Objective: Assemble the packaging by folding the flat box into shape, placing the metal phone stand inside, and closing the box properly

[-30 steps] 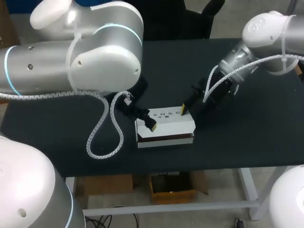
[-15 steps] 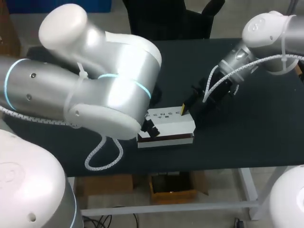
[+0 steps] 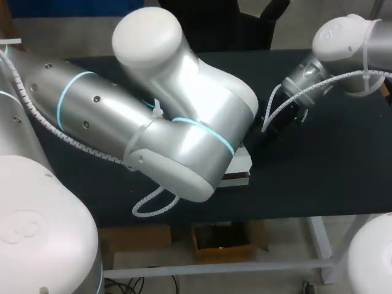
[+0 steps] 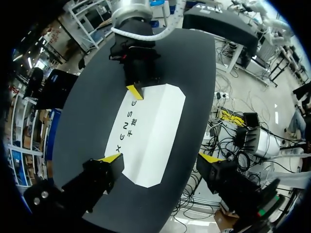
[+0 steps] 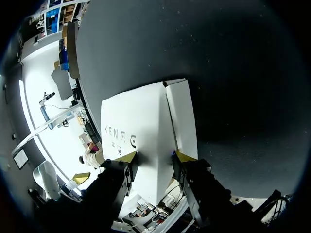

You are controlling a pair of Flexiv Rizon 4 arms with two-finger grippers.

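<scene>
The white box (image 4: 150, 131), not fully closed, with dark lettering along one edge, lies flat on the black table (image 4: 87, 107). My left gripper (image 4: 160, 158) hangs above the box's near end, open wide, with a yellow tip off each side and neither touching. My right gripper (image 5: 155, 156) stands half open at the box's (image 5: 141, 121) far end, one tip on its top, the other at its end wall. In the left wrist view, one yellow tip of the right gripper (image 4: 135, 91) shows there. In the head view my left arm (image 3: 184, 122) hides all but a corner of the box (image 3: 243, 170). No phone stand is visible.
In the head view my right arm (image 3: 343, 37) comes in from the back right. Bare black table (image 3: 318, 171) lies to the right of the box and in front of it. The table's front edge runs in front of the left gripper.
My left arm has swung in over the box, and its elbow now covers the box in the head view. The right arm and the box have stayed where they were.
</scene>
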